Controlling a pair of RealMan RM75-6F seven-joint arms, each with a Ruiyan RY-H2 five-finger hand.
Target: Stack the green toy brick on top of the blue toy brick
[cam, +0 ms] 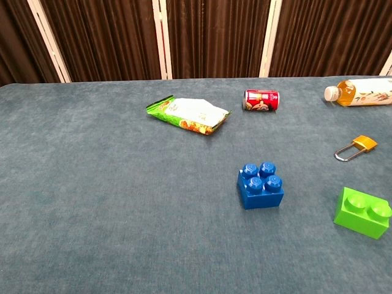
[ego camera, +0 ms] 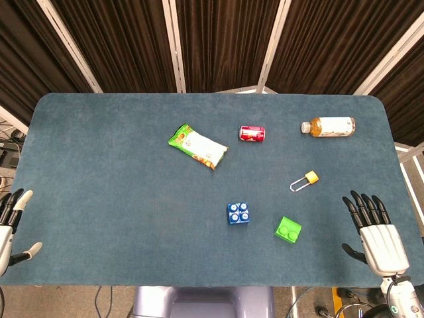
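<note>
Across the whole scene stretches a wide teal felt-covered table (ego camera: 119, 199) with rounded far corners, backed by dark pleated curtains (ego camera: 218, 40) with pale diagonal struts. At the near right edge, seen only in the head view, the right hand (ego camera: 372, 228), white-backed with black fingers, hovers with its fingers spread apart and holds nothing. At the near left edge the left hand (ego camera: 12, 228) is partly cut off by the frame; the fingers that show are extended and apart, with nothing in them. Toward the far side lies a crumpled green and white snack packet (ego camera: 198, 146), flat on the felt. Further right, near the far right corner, a clear plastic bottle of amber drink (ego camera: 328, 126) lies on its side, white cap pointing left. Between packet and bottle a small red drinks can (ego camera: 252, 134) also lies on its side. Nearer the robot, the blue square toy brick (ego camera: 238, 213) sits studs up, close to the table's middle. Just to its right and a little nearer, apart from it, rests the green toy brick (ego camera: 288, 229), studs up, unstacked. Beyond the green brick lies a small yellow padlock (ego camera: 304, 180) with a silver shackle.
</note>
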